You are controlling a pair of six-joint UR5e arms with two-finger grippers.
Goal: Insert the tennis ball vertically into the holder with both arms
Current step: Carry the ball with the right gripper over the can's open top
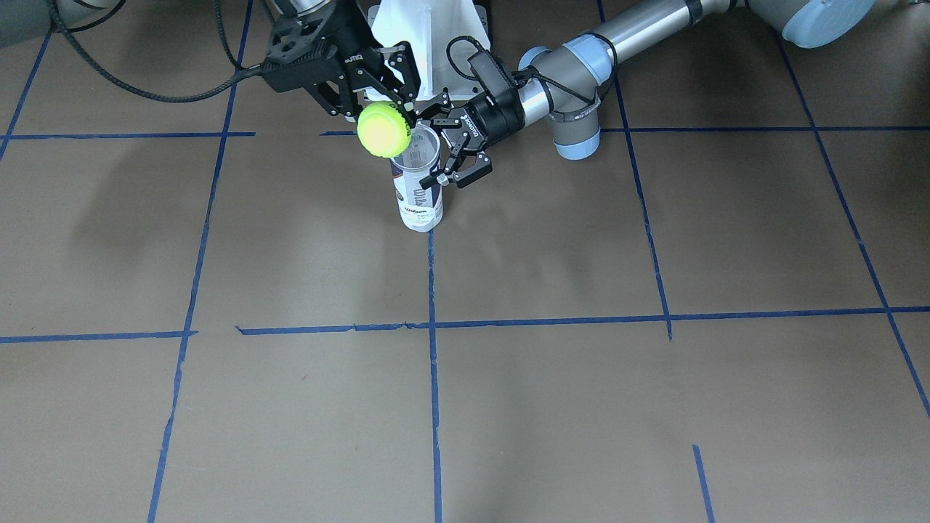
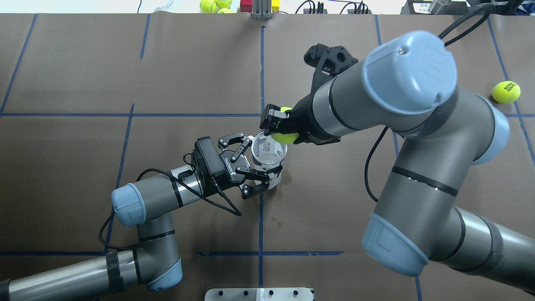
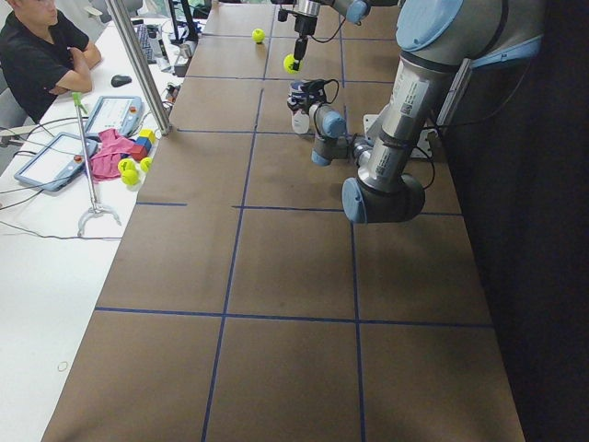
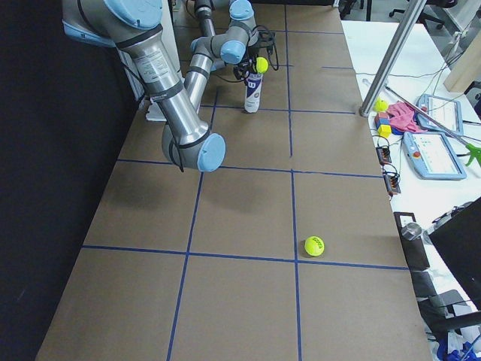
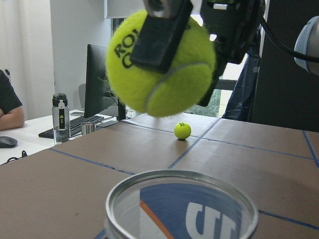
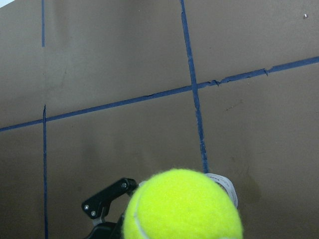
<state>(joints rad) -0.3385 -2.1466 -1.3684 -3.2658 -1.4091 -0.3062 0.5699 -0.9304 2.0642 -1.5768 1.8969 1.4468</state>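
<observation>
Above the open mouth of the Wilson tennis-ball can (image 1: 420,196), we find the tennis ball (image 1: 383,129) held clear of the rim, pinched between the fingers of the right gripper (image 2: 285,125). The can stands upright on the brown table (image 1: 552,407). The left gripper (image 2: 259,158) reaches it from about 8 o'clock in the overhead view, with its fingers on either side of the can wall. They appear to clamp it, though we cannot confirm firm contact.

Alignment is our main concern. In the overhead view the ball overlaps the rim at about 1 o'clock of the mouth rather than sitting over its centre. The front-facing view likewise shows it off to one side. Height may account for part of this offset, but we judge the ball not yet centred.

Risks noted:
- Released here, the ball could strike the rim, bounce off and roll away across the table.
- The ball looks only slightly narrower than the tube, so a skewed descent could wedge it at the mouth.
- Downward pressure on one edge could tilt the light can, or slide it within the left fingers if their hold is weak.
- Both grippers work close together, so a lateral correction could bring them into contact.

A spare tennis ball (image 2: 506,91) lies well apart at about 3 o'clock and poses no hazard.
</observation>
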